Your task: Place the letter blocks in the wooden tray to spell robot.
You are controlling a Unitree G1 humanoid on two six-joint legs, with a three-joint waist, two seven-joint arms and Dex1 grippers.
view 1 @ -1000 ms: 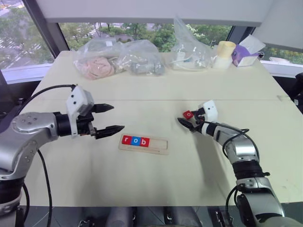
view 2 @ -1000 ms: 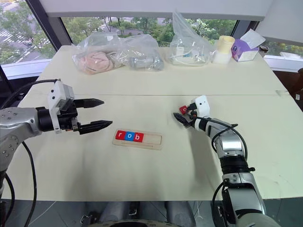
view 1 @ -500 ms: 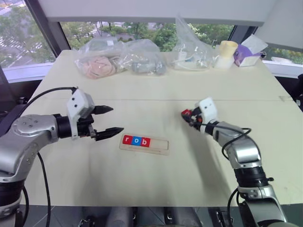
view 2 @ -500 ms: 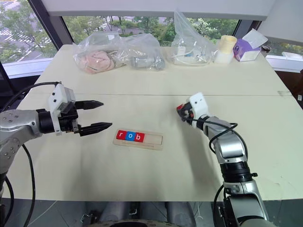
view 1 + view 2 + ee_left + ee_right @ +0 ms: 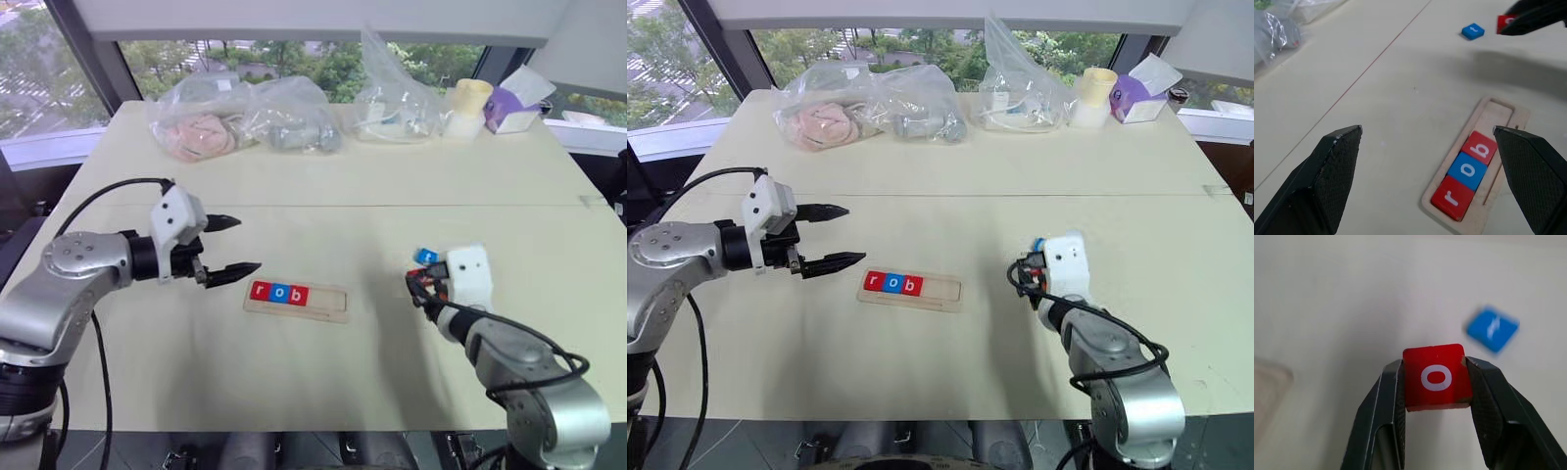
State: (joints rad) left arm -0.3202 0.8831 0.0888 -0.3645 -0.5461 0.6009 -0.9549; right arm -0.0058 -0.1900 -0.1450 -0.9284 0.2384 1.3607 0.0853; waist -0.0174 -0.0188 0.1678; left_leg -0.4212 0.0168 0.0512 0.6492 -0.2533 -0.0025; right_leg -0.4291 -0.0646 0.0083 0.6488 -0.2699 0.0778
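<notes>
Tray (image 5: pixel 297 301) lies well back from the front edge of the table (image 5: pixel 323 186), with r, o and b filling its left part and two places free on the right. Our right gripper (image 5: pixel 1436 382) is clamped on the red o block (image 5: pixel 1436 377), lifted, probably for the fourth place. Blue block (image 5: pixel 425 257) waits beside it. Our left gripper (image 5: pixel 223 249) hovers spread wide, empty.

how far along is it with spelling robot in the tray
Done: r, o and b sit side by side at one end of the wooden tray, with the rest of its groove bare. In hand: the right gripper is shut on the red o block, held above the table. Left: seat that o, then fetch the blue block lying on the table by the right gripper and place it last. The left gripper hangs open beside the tray.
</notes>
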